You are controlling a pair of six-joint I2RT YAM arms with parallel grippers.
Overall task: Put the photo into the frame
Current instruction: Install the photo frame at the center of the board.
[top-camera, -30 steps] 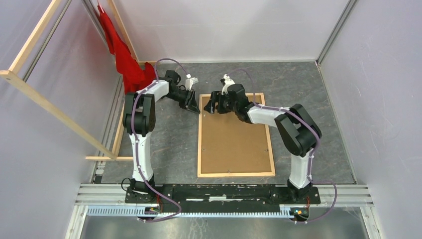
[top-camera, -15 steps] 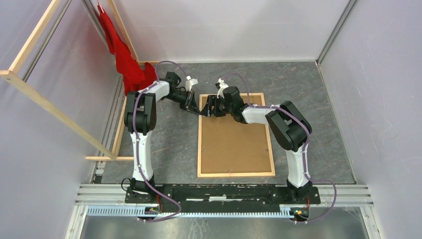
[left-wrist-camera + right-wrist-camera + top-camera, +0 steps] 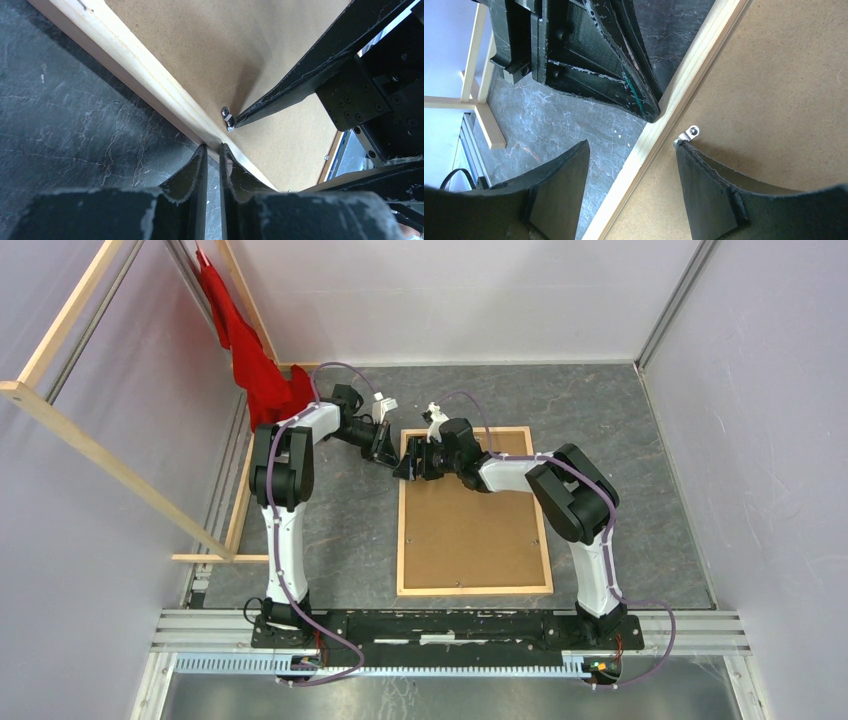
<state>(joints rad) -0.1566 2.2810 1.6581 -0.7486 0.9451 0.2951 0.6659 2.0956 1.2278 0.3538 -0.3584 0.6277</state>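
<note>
Squarely, frame between spread right fingers, left fingers nearly closed, empty, at its outer edge

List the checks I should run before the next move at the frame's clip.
1. Frame lies flat on the table: ok.
2. Panel sits inside the frame: ok.
3. Right gripper is open and astride the frame's left rail: ok.
4. Clip is touched by one right finger: ok.
5. Left gripper is almost shut, empty, against the rail's outer side: ok.
6. Photo is at hand: cannot tell, none in view.
</note>
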